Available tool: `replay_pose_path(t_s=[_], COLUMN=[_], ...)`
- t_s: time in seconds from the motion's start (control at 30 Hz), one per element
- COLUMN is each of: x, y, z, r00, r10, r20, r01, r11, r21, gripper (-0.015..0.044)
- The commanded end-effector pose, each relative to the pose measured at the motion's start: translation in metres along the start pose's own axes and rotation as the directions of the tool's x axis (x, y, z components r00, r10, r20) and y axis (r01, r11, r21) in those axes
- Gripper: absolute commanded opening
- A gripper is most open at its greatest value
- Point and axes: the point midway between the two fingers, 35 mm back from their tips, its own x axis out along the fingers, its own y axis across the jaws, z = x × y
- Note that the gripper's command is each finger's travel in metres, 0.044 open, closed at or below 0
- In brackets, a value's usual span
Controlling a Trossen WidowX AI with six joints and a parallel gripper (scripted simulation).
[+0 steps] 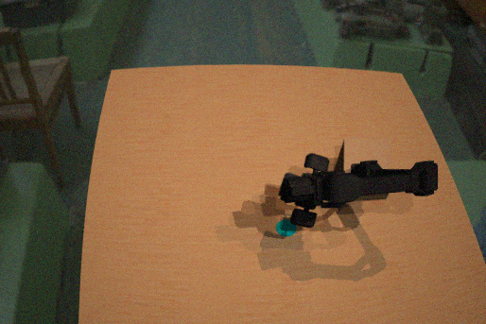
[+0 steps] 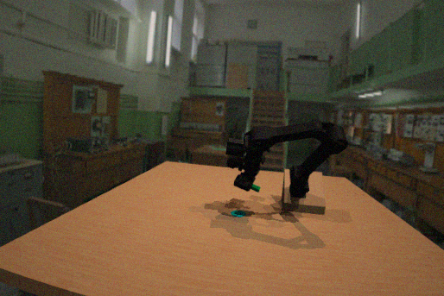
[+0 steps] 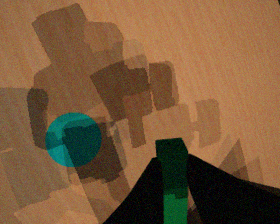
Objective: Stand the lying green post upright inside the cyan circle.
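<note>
The green post (image 2: 256, 188) (image 3: 175, 204) is held above the table. It is tilted, nearer lying than upright, and its free end slopes slightly down to the right in the exterior view. My gripper (image 2: 248, 185) (image 3: 171, 162) is shut on the post, with one black finger on each side of it in the wrist view. In the top view the arm hides the post. The cyan circle (image 1: 286, 228) (image 2: 234, 213) (image 3: 73, 140) is flat on the table, partly in shadow. It lies to the left of the post in the wrist view, and the post is not over it there.
The wooden table (image 1: 180, 148) (image 2: 173, 243) carries the arm's base at its right side. A thin upright panel (image 1: 340, 162) stands beside the base. Shadows of the arm fall around the circle. The table's far edge shows in the top view.
</note>
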Motion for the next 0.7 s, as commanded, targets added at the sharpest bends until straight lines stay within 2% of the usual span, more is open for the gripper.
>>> replay_pose_path(t_s=[0.0,0.67], x=[0.0021,0.0043], y=[-0.0013,-0.0019], z=[-0.0015,-0.0010], r00=[1.000,0.989], r10=[-0.016,-0.074], r20=[0.015,0.128], r01=[0.016,0.073], r11=[1.000,0.997], r21=[0.003,0.009], gripper=[0.0023,0.0023])
